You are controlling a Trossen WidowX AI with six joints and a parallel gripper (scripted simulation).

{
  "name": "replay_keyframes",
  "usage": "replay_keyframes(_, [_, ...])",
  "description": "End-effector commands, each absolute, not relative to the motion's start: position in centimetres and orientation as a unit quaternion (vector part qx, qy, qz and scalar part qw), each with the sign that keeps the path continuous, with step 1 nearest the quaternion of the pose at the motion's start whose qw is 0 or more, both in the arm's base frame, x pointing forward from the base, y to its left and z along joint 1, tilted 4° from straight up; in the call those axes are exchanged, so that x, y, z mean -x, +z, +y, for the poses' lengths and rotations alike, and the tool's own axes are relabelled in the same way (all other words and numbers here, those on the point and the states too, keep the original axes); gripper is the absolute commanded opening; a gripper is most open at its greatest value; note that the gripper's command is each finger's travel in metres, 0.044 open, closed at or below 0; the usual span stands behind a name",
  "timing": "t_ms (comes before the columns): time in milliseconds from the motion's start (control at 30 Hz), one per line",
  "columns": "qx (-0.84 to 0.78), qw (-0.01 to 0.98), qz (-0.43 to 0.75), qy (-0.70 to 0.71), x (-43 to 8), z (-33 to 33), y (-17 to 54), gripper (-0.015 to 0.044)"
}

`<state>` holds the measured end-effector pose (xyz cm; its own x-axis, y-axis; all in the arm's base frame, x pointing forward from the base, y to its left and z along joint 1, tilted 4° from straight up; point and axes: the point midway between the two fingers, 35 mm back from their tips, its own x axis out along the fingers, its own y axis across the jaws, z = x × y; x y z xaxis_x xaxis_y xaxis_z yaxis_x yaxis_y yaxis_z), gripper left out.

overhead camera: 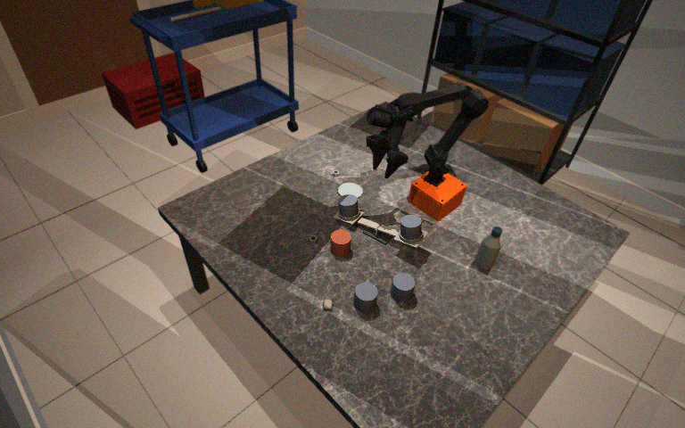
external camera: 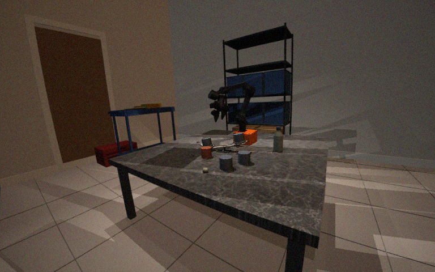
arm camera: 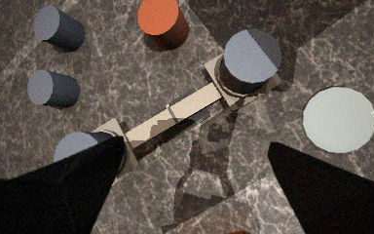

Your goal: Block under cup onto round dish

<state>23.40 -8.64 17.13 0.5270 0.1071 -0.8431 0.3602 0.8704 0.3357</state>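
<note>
One pale beam balance (overhead camera: 367,223) (external camera: 220,147) (arm camera: 195,103), long axis running from beside one white round dish (overhead camera: 350,190) (arm camera: 339,120) toward the bottle (overhead camera: 488,252) (external camera: 277,141), dips dishward, bearing two blue-grey cylindrical cups (overhead camera: 411,226) (external camera: 206,141) (arm camera: 250,56); gripper (overhead camera: 381,173) (external camera: 219,120) (arm camera: 198,145) wide open, holding nothing.

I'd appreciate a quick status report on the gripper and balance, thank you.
Gripper open, empty; balance tilted, both cups on; dish bare.
</note>
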Motion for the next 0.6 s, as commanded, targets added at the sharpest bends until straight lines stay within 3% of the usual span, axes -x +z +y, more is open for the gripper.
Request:
replay_keyframes(0, [-0.285, 0.812, 0.496, -0.115, -24.5, -9.6, 16.8, 0.0440])
replay_keyframes(567, [-0.431, 0.665, 0.527, -0.307, -29.9, -13.4, 12.9, 0.0440])
